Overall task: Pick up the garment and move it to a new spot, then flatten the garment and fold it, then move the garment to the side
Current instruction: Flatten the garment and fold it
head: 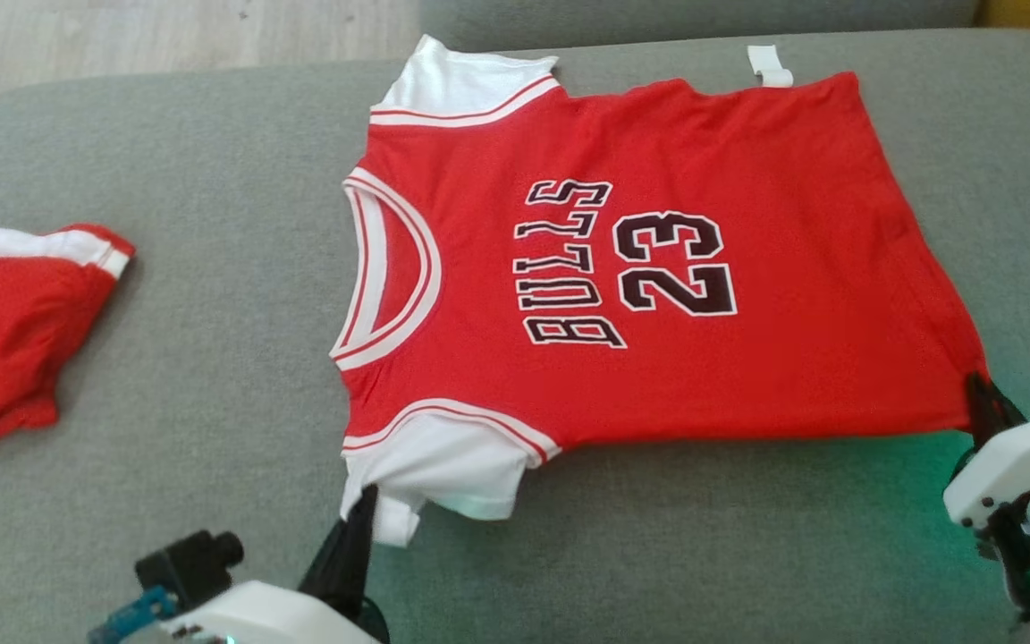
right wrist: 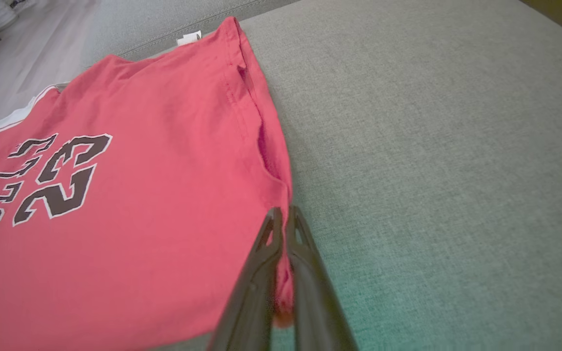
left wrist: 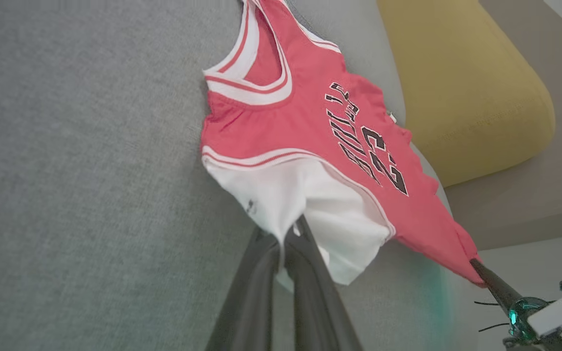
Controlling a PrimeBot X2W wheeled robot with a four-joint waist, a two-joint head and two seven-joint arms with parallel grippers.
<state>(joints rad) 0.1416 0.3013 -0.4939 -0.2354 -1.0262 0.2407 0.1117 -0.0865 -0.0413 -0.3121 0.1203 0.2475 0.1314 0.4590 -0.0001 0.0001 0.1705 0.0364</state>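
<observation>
Along the lower edge of the head view, both arms have hold of the garment. It's a red jersey spread face-up across the centre of the grey sofa seat, collar toward frame left, hem toward frame right. Grip state: the left gripper is clamped tight on the tip of the near white sleeve, and the right gripper is clamped tight on the near hem corner. Both pinches are thin, just an edge of fabric between the fingers.

Risks as I read it:
- The sleeve pinch is on a loose flap, not the body. On a lift or pull the sleeve likely stretches first while the torso lags, so the fold line goes crooked.
- The hem bite looks shallow in the right wrist view. Sideways tension between the arms could pop it out, and that half drops.
- Can't tell whether either gripper has both layers or just the top one. One layer only and the jersey opens up instead of folding.
- Uneven lift heights would drag the far edge and bunch it on the upholstery.
- A second red garment sits at frame left, well apart. A leftward move to the side could land on it.
</observation>
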